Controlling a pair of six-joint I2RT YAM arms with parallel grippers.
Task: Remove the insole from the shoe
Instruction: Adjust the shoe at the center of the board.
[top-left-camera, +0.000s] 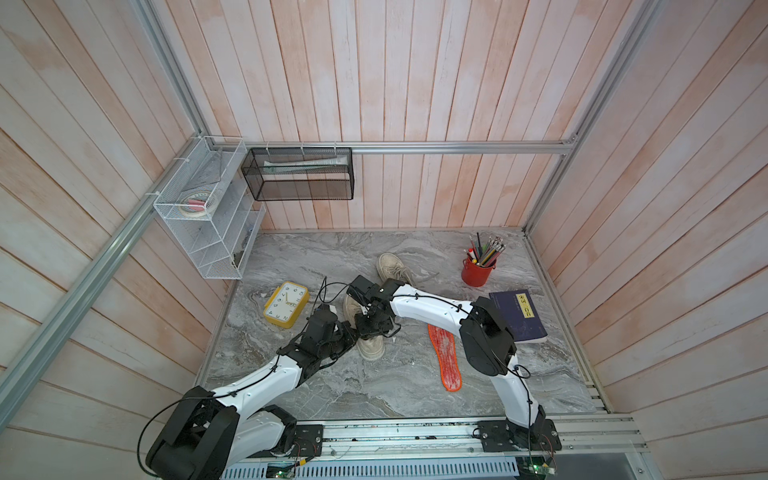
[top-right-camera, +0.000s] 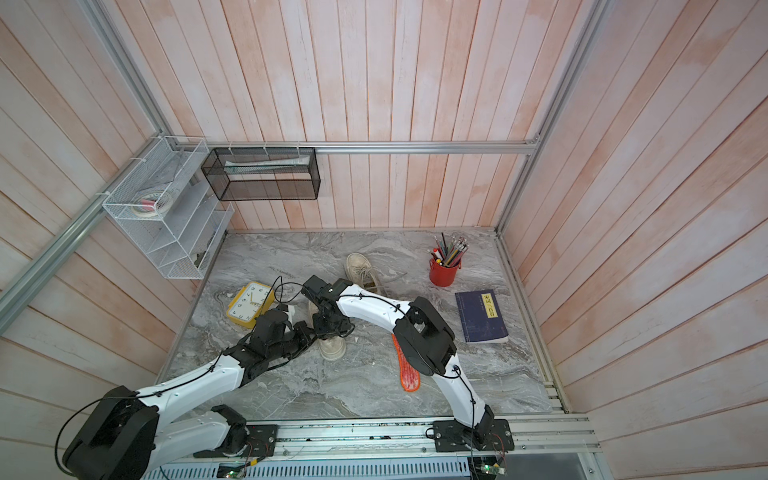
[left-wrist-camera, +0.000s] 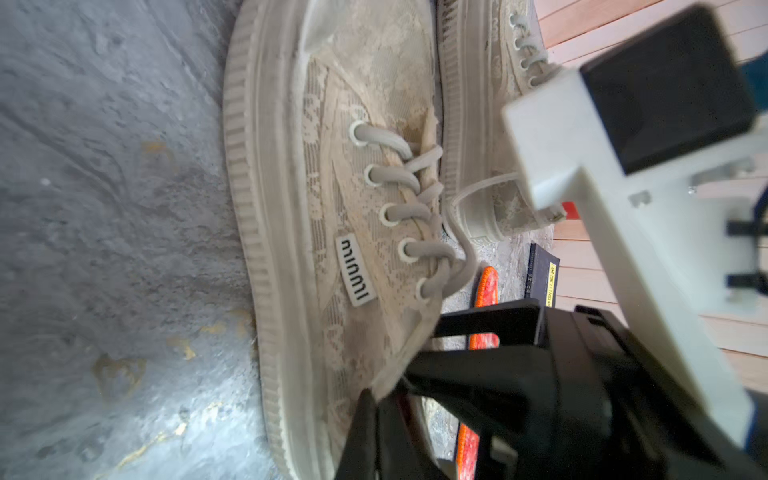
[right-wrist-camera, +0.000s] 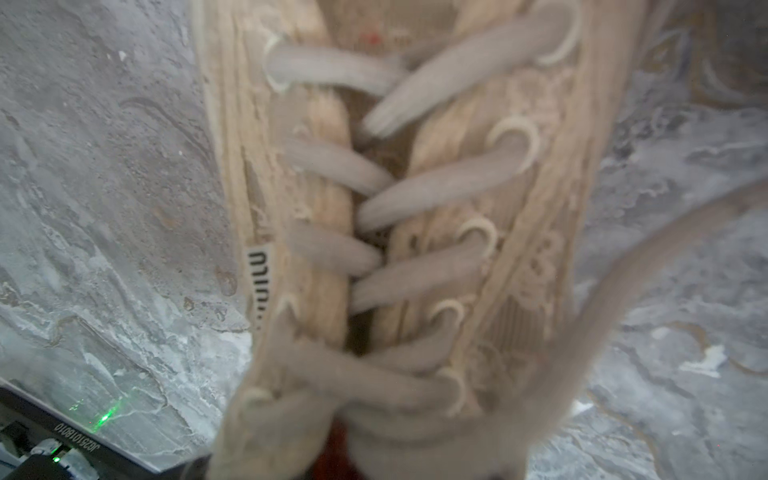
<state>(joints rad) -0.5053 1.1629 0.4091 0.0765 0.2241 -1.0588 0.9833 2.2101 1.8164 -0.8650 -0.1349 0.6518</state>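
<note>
shoe (top-left-camera: 371, 347): mid-table, sole down, toe toward the back wall
left fingers (left-wrist-camera: 360, 432): pressed together, pinching the shoe's collar edge
right fingers (left-wrist-camera: 486, 318): spread, at the shoe mouth
insole (top-left-camera: 445, 358): orange, flat on the table between shoe and book (top-left-camera: 517, 316)
red patch (right-wrist-camera: 332, 457): inside the shoe mouth

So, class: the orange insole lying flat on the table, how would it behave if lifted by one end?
Probably floppy: the orange insole is thin and lies flat against the table, so its free end would likely droop. Likely light, being one thin sheet. Its fuzzy-looking face suggests it would drag, not roll, if pushed.
</note>
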